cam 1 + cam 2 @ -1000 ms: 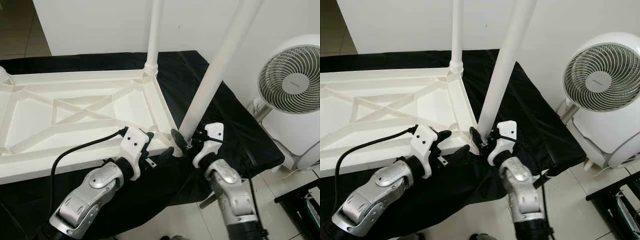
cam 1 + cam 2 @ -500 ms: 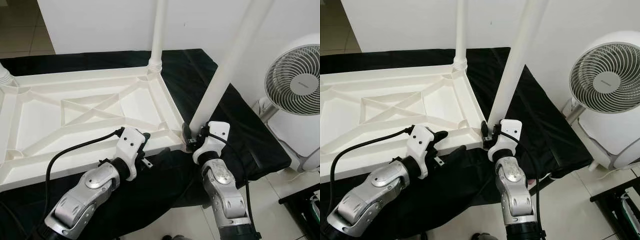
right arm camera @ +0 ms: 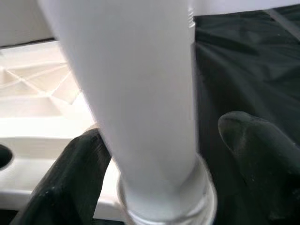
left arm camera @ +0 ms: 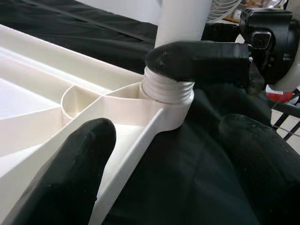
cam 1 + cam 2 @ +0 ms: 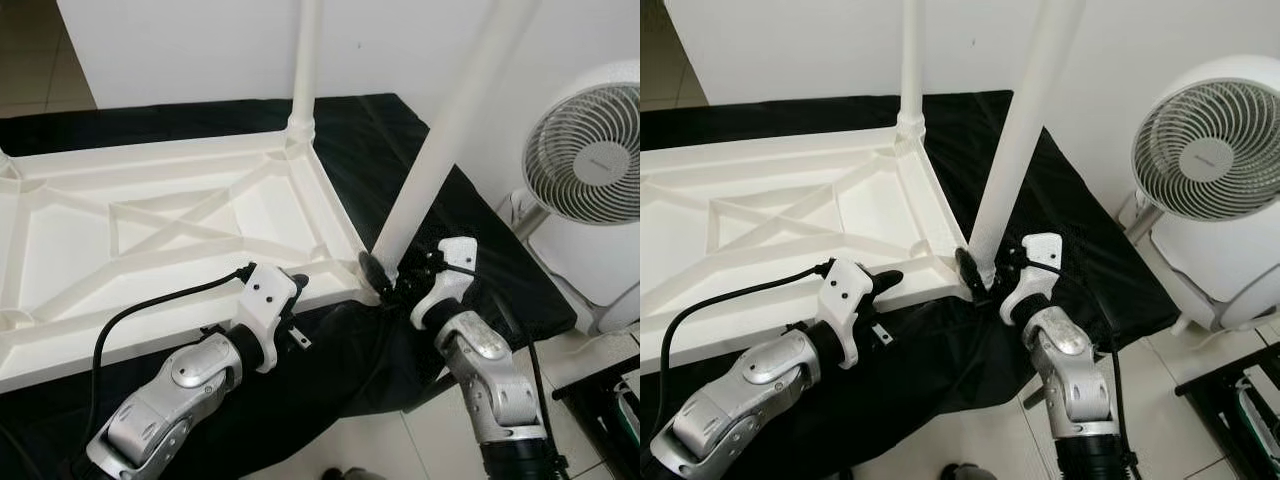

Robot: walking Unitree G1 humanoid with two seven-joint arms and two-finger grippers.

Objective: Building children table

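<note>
Right now my right end effector [image 5: 980, 272] stands open around the base of a white table leg [image 5: 1012, 150], one black finger on each side of the tube just above its threaded collar, at the near right corner of the upturned tabletop [image 5: 150, 230]. My left end effector [image 5: 297, 283] sits spread apart at the near rim of that tabletop, just beside the same corner; one finger [image 4: 70, 168] rests against the white rim, the other [image 4: 262, 159] lies over the black cloth [image 5: 480, 250]. The tabletop is white moulded plastic, underside up, ribbed with crossing braces, lying on the cloth-covered worktop. A second leg [image 5: 305, 65] stands upright in the far right corner socket. Both legs run out of the top of the head views, so their ends are cut off. A white fan [image 5: 590, 165] stands on the floor to the right.
</note>
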